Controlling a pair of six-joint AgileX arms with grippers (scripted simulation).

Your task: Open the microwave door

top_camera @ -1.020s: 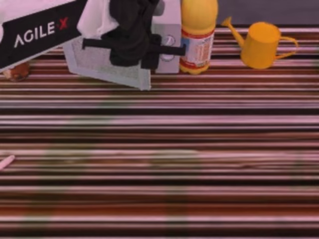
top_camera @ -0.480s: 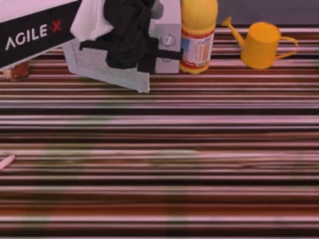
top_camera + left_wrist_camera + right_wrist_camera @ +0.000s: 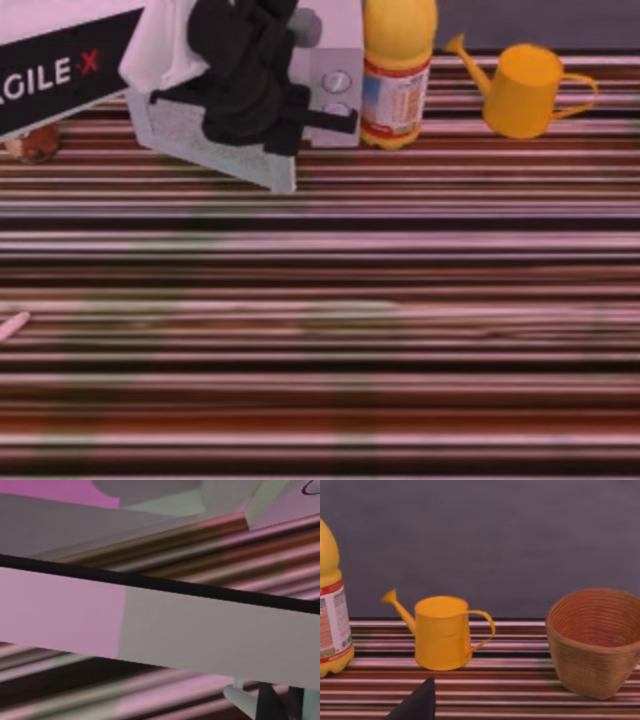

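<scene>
1. The microwave (image 3: 335,70) stands at the far edge of the striped table (image 3: 320,330), left of centre in the top view, with its two round silver knobs (image 3: 337,82) facing us on a narrow panel
2. The microwave door (image 3: 215,150) is swung partly open: its free edge juts out over the table towards us, while its other side sits back under our left arm (image 3: 60,70)
3. Our left gripper (image 3: 255,105) is right over the door, against its upper edge; the dark wrist hides the fingers from above, so we cannot tell whether they are clenched on the door or released
4. The left wrist view is filled by a broad pale slab with a dark line along one edge, probably the door seen very close, though we cannot be sure; stripes of the table show on either side of it
5. An orange bottle (image 3: 398,70) stands just beside the microwave on its right, very close to or touching it
6. A yellow watering can (image 3: 525,90) sits further right, apart from the bottle, its spout pointing towards the bottle
7. The right wrist view shows the bottle, the watering can and a woven basket (image 3: 594,642) along the back of the table, and only a dark tip (image 3: 417,702) of our right gripper, so its fingers' state cannot be told
8. A small brown thing (image 3: 35,145) lies at the far left, under the left arm
</scene>
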